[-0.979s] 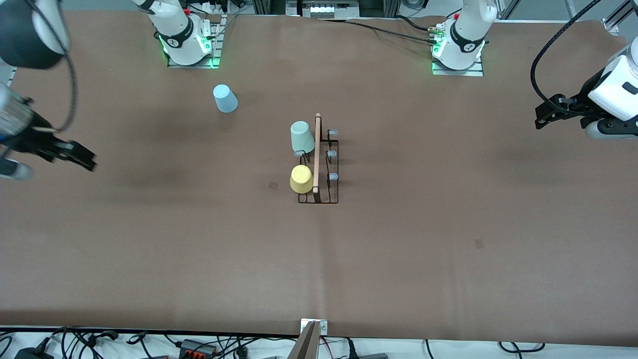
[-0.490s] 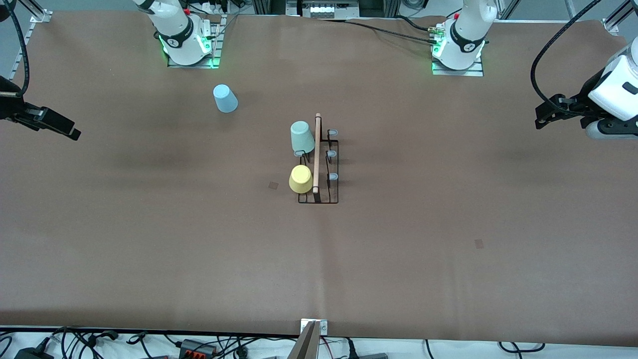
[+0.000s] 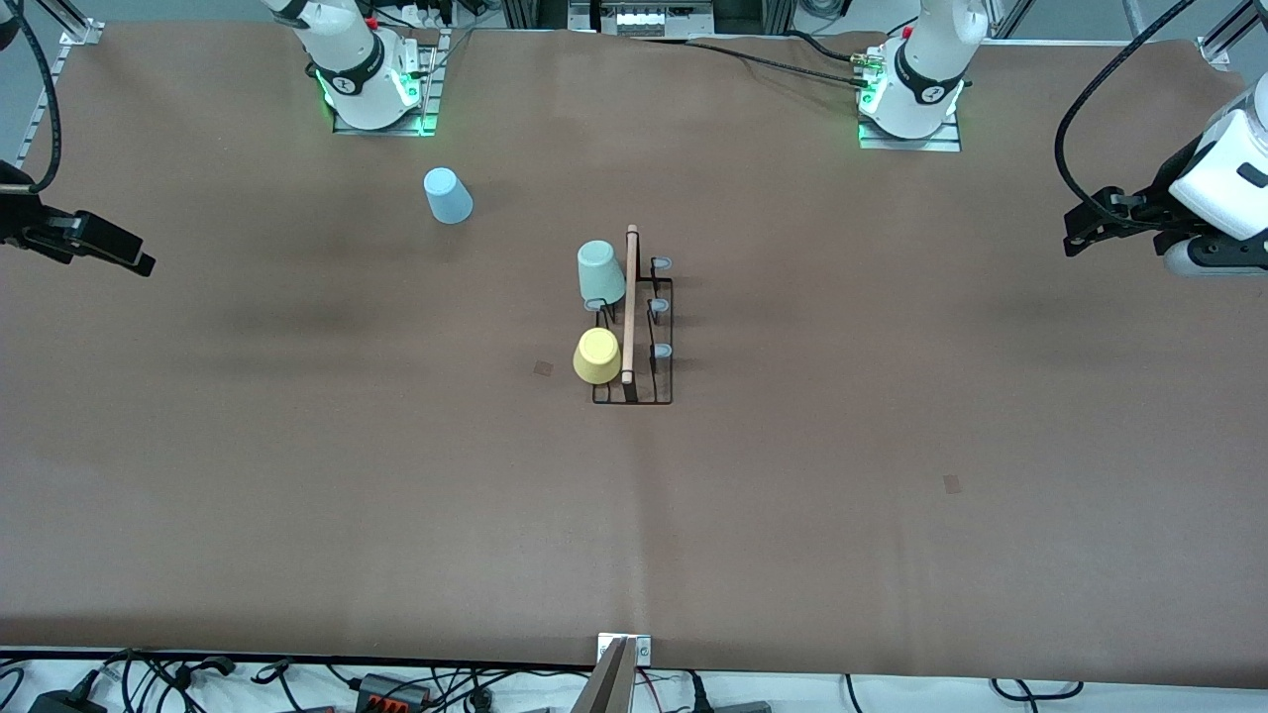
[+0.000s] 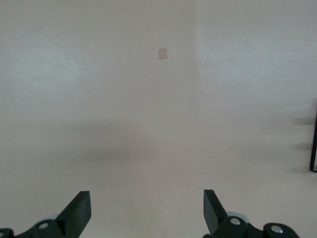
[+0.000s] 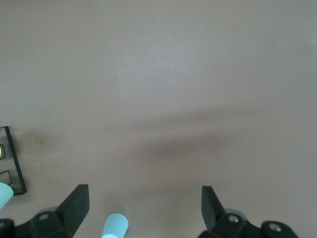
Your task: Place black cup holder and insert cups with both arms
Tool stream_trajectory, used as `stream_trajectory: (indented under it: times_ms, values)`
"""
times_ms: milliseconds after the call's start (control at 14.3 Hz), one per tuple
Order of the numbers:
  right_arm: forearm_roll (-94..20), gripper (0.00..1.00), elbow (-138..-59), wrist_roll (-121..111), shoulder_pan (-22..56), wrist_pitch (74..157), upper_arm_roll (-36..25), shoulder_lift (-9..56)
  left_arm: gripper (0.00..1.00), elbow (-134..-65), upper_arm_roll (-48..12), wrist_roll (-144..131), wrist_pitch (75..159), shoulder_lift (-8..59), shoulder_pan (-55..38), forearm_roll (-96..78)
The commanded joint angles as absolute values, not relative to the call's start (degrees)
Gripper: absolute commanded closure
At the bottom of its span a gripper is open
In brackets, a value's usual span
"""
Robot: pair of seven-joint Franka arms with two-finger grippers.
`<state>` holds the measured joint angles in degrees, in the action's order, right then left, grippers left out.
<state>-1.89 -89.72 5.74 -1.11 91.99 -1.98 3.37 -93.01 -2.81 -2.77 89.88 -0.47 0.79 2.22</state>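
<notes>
The black cup holder (image 3: 634, 327) stands mid-table with its wooden rod handle (image 3: 630, 302) on top. A pale green cup (image 3: 600, 271) and a yellow cup (image 3: 597, 356) sit upside down on pegs on the side toward the right arm. The three pegs (image 3: 660, 306) on the side toward the left arm are bare. A light blue cup (image 3: 448, 195) stands upside down on the table, farther from the front camera than the holder, near the right arm's base; it also shows in the right wrist view (image 5: 115, 226). My right gripper (image 3: 141, 261) (image 5: 143, 208) is open and empty at its end of the table. My left gripper (image 3: 1074, 236) (image 4: 146, 208) is open and empty at the other end.
Both arm bases (image 3: 371, 89) (image 3: 911, 99) stand along the edge farthest from the front camera. Cables (image 3: 396, 688) lie off the table's near edge. A corner of the holder shows in the right wrist view (image 5: 14, 163) and an edge in the left wrist view (image 4: 313, 148).
My right gripper has drawn back from the table toward its end and now hangs almost still. The left arm, the holder and the cups have not moved.
</notes>
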Motion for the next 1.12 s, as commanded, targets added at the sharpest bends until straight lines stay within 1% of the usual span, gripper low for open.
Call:
stream_trajectory:
  times_ms: [0,210,1049]
  values:
    - [-1.5,0.0,-90.3,5.4,-1.3,92.7,-1.6,2.7,0.0,-92.4,-2.4,-1.2,88.9,-0.9,0.7,1.6]
    - [-1.3,0.0,-90.3,5.3,-4.3,92.4,1.7,2.7,0.0,-92.4,-2.4,-1.1,88.8,-0.9,0.8,1.6]
    - [-1.1,0.0,-89.6,5.4,-3.8,92.4,1.8,3.4,0.0,-92.4,-2.4,-1.2,88.9,-0.9,0.7,1.6]
